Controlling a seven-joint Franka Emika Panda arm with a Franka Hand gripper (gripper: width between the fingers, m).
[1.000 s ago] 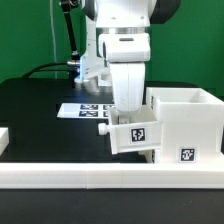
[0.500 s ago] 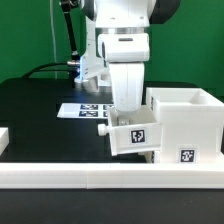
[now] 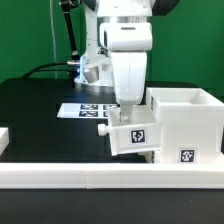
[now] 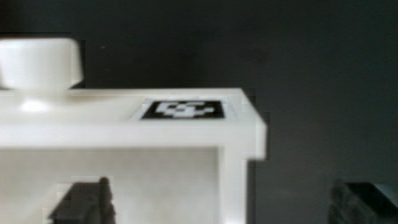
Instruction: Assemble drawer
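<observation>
The large white drawer casing (image 3: 186, 124) stands at the exterior view's right with a tag on its front. A small white tray (image 3: 133, 135) with a tag and a round knob (image 3: 103, 130) sits against the casing's left side; it is pulled out. My gripper (image 3: 129, 106) hangs just above the tray. In the wrist view the tray's top (image 4: 125, 125), its tag (image 4: 183, 109) and the knob (image 4: 39, 65) show. The gripper (image 4: 222, 203) is open, with dark fingertips (image 4: 80, 200) spread wide, one over the tray and one beyond its edge, holding nothing.
The marker board (image 3: 84, 109) lies flat on the black table behind the tray. A long low white rail (image 3: 90, 178) runs along the front edge, and a short piece of rail (image 3: 5, 138) sits at the exterior view's left. Cables hang behind the arm.
The gripper has risen slightly above the tray. The tray and casing have not moved.
</observation>
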